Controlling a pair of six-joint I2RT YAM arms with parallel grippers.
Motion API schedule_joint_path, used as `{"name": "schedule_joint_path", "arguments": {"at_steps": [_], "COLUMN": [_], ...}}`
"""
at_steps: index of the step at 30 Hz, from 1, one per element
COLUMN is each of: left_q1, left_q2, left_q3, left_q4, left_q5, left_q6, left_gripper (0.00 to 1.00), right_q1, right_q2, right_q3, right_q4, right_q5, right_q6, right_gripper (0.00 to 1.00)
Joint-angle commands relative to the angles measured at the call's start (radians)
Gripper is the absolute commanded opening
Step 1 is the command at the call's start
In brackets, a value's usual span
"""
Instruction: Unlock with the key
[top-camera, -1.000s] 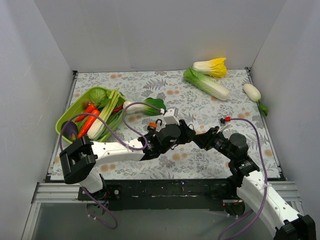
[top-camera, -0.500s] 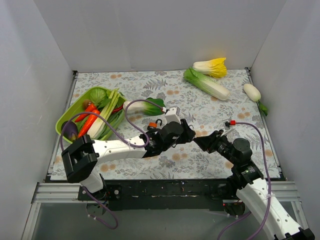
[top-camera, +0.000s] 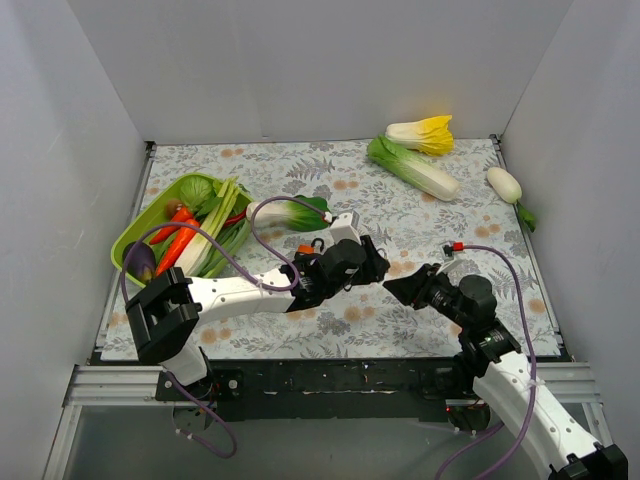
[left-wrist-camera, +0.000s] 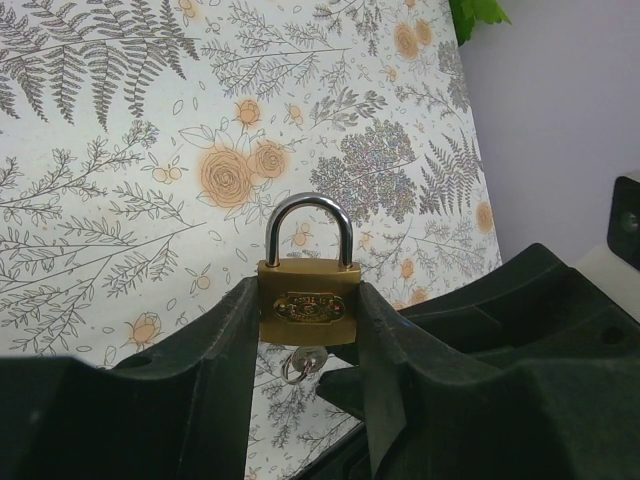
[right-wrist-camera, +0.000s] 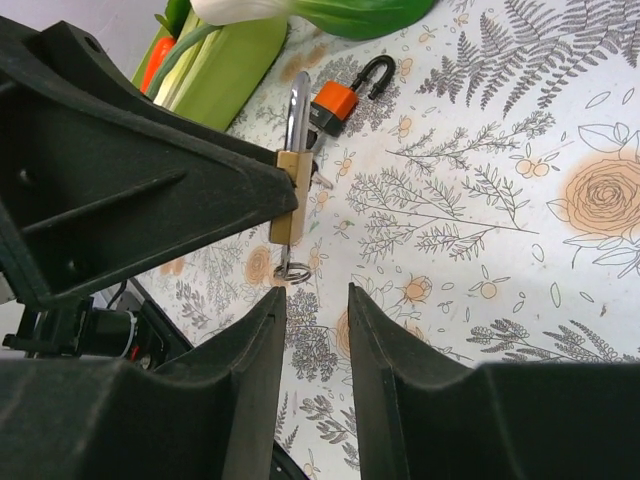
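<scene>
My left gripper (left-wrist-camera: 308, 300) is shut on a brass padlock (left-wrist-camera: 309, 296) and holds it above the table with its steel shackle up and closed. A silver key (left-wrist-camera: 300, 362) with a split ring hangs from the lock's underside. In the right wrist view the padlock (right-wrist-camera: 291, 195) shows edge-on with the key ring (right-wrist-camera: 293, 270) below it. My right gripper (right-wrist-camera: 316, 300) is open and empty, just short of the key. In the top view the left gripper (top-camera: 378, 267) and right gripper (top-camera: 392, 287) face each other closely.
An orange padlock (right-wrist-camera: 340, 93) with a black shackle lies on the floral mat (top-camera: 400, 215) behind the left gripper. A green tray (top-camera: 131, 240) of vegetables stands at the left. Bok choy (top-camera: 295, 212), napa cabbages (top-camera: 412, 165) and a white radish (top-camera: 505, 184) lie farther back.
My right arm has drawn back toward the near right, away from the left gripper, opening a small gap. The left gripper still holds the brass padlock in nearly the same place.
</scene>
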Motion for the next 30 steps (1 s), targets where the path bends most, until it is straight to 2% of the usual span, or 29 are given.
{"name": "schedule_joint_path", "arguments": {"at_steps": [1,15,22,30], "left_q1": [0.001,0.003,0.001,0.001], "left_q2": [-0.032,-0.029,-0.035,-0.043], "left_q3": [0.013,0.008,-0.01,-0.032], "left_q4": [0.04,0.046,0.064,0.09], "left_q5": [0.009,0.014,0.025,0.039], "left_q6": [-0.004,-0.005,-0.013,-0.019], "left_gripper": [0.0,0.0,0.0,0.0], "right_q1": [-0.003,-0.001,-0.001,-0.003], "right_q2": [0.054,0.043,0.105,0.144], "right_q3": [-0.001,0.027,0.026,0.033], "right_q4": [0.167,0.167,0.233,0.29], "right_q5": [-0.022,-0.026,-0.019,-0.011], "right_q6": [0.014,0.015,0.009,0.005], "right_gripper": [0.38,0.34,0.33,0.22]}}
